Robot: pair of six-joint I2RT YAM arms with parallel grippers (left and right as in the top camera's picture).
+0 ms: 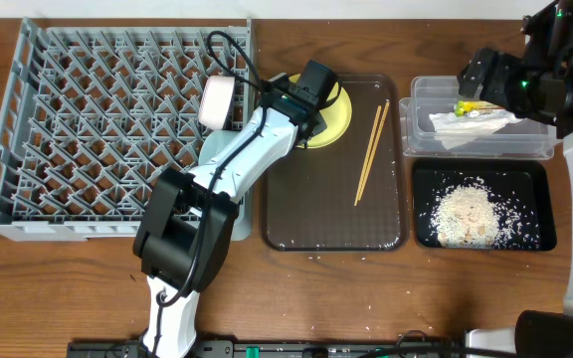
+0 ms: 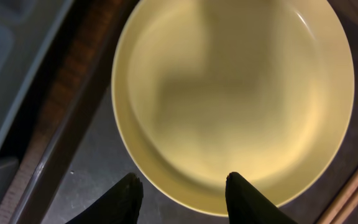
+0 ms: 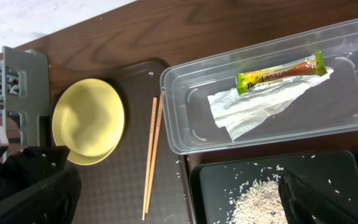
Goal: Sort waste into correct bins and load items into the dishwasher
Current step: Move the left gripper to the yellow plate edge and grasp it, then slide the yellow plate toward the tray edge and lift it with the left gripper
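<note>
Yellow plate (image 2: 229, 93) lies on the brown tray (image 1: 306, 219), chopsticks (image 1: 371, 154) beside it; the left end effector (image 2: 184, 179) hangs over its rim, fingers apart, gripping nothing; wrapper (image 3: 281, 71) and napkin (image 3: 253, 109) lie in the clear tub (image 3: 174, 124); rice (image 1: 466, 211) sits in the black tray (image 1: 535, 179); the right end effector (image 3: 179, 177), spread wide, hovers above them.

I record the plate (image 2: 229, 99) as plain pale yellow, unpatterned. Dish rack (image 1: 97, 119): uniform grey. Serving tray (image 1: 331, 214): dark brown, finely textured. Chopsticks (image 1: 371, 154): light natural wood. Tub (image 1: 424, 104): clear. Wrapper (image 3: 281, 73): green-yellow shading to orange-red, with printed lettering. Napkin (image 3: 260, 107): white. Shallow tray (image 1: 535, 189): black, speckled with white rice (image 1: 464, 214). Tabletop (image 1: 466, 298): brown wood grain. My left hand (image 2: 182, 193): black.
</note>
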